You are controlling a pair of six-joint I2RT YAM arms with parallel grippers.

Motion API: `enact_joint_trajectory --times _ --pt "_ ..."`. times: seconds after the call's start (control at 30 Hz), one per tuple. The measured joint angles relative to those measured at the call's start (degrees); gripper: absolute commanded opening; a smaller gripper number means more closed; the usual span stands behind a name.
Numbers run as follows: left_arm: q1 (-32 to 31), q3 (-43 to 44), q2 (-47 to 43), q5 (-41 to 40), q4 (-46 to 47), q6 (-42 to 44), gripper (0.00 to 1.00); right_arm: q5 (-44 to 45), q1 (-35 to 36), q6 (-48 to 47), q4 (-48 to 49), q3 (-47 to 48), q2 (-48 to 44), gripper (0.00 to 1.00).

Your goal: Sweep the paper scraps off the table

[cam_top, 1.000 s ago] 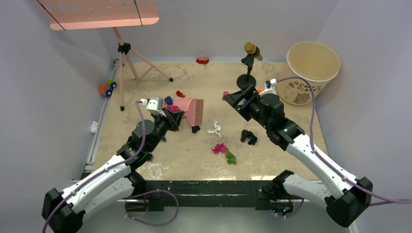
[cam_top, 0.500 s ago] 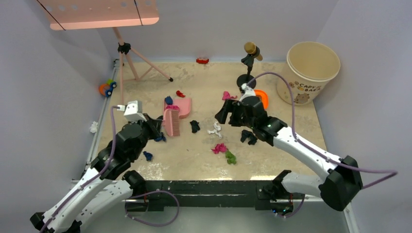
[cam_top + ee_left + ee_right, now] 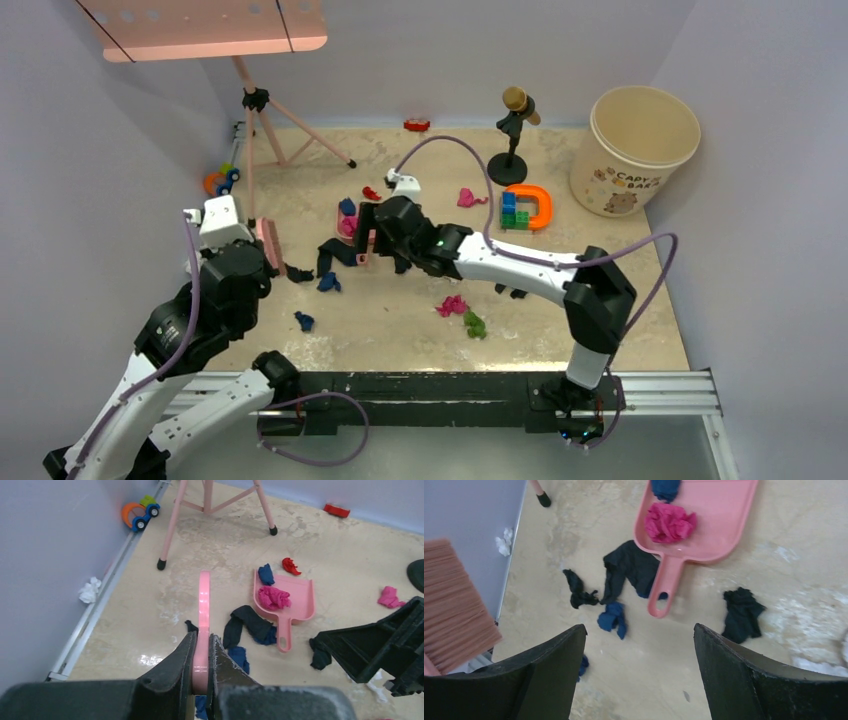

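My left gripper (image 3: 202, 640) is shut on the handle of the pink brush (image 3: 204, 602), held near the table's left rail (image 3: 268, 245). My right gripper (image 3: 639, 630) hangs open above the handle of the pink dustpan (image 3: 719, 515), nothing between its fingers. A magenta wad (image 3: 670, 522) and a blue one (image 3: 665, 486) lie in the pan. Paper scraps lie round it on the table (image 3: 400, 330): a long navy-black one (image 3: 629, 570), a blue one (image 3: 613, 618), black ones (image 3: 579, 594) (image 3: 741, 614). Magenta (image 3: 452, 305) and green (image 3: 474, 324) wads lie nearer the front.
A pink tripod (image 3: 262, 130) stands at the back left, a microphone stand (image 3: 512, 130) and a beige bucket (image 3: 640, 150) at the back right. An orange ring with a block stack (image 3: 527, 207) lies right of centre. A white wad (image 3: 89, 590) sits outside the left rail.
My right arm has swung left across the table to above the dustpan. My left arm has drawn the brush back towards the left rail, and dark scraps now lie left of the pan.
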Motion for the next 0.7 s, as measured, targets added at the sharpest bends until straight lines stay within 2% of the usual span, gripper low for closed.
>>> enact_joint_trajectory --times 0.17,0.37,0.5,0.7 --pt "0.00 0.37 -0.55 -0.83 -1.14 6.25 0.00 4.48 3.23 1.33 -2.05 9.92 9.20 0.76" --pt "0.00 -3.98 -7.34 -0.85 0.90 13.25 0.00 7.34 3.50 1.88 -6.10 18.53 20.85 0.75" --pt "0.09 -6.40 -10.58 -0.55 2.56 15.37 0.00 9.25 3.50 2.10 -10.71 22.03 25.90 0.72" --pt "0.09 -10.03 -14.40 0.20 4.66 16.22 0.00 11.34 3.50 2.34 -15.13 27.93 30.36 0.63"
